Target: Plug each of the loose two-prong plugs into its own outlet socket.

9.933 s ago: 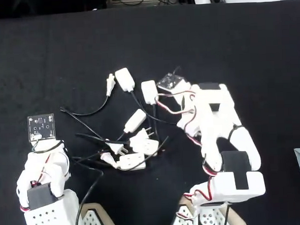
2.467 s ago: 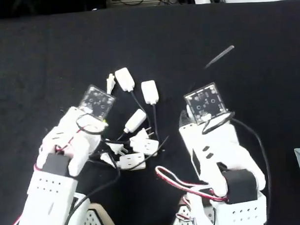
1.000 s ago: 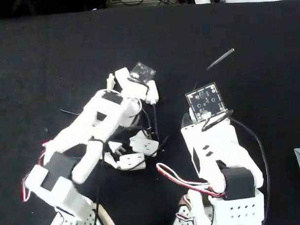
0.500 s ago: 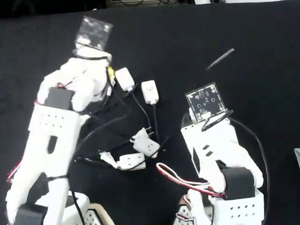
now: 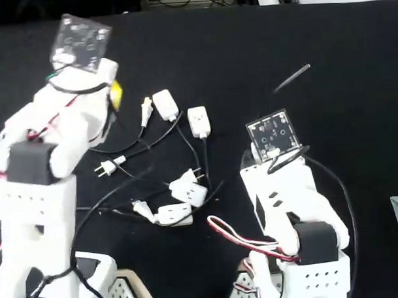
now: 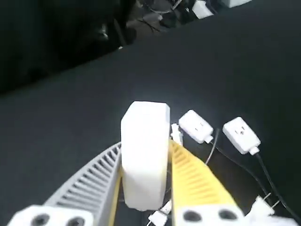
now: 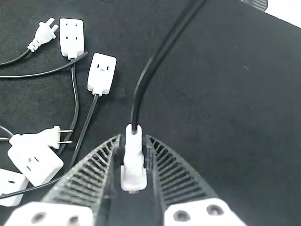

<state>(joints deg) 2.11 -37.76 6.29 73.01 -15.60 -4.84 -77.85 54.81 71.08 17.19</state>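
- Left claw (image 6: 145, 150) is clamped on a white cord-end block (image 6: 143, 136). It reads as an outlet socket, though its slotted face is turned away from you. It hangs above the tabletop (image 5: 352, 39), well off to the left of the face-up outlet socket (image 5: 198, 121).
- Right claw (image 7: 133, 139) pinches a white two-prong plug (image 7: 133, 167) by its body, with the black cord (image 7: 160, 56) running out ahead. It sits near the face-up outlet socket, to its right and closer to your arm bases. You cannot make out the prongs.
- Just left of the face-up outlet socket lies a second outlet socket (image 5: 165, 104), with a small plug (image 5: 146, 110) beside it.
- Toward you from the face-up outlet socket, a bare-pronged plug (image 7: 37, 138) touches a third socket (image 7: 33, 164). A fourth socket (image 5: 175, 215) lies beyond those.
- Farther left of that group lie a loose plug (image 5: 105, 168) and a low plug (image 5: 141, 206).
- As I judge it, nothing is mated yet: every plug you can see lies out of a socket, so all the pairs are left. With a likely socket in one claw and a plug in the other, the first joining looks like the step in hand.
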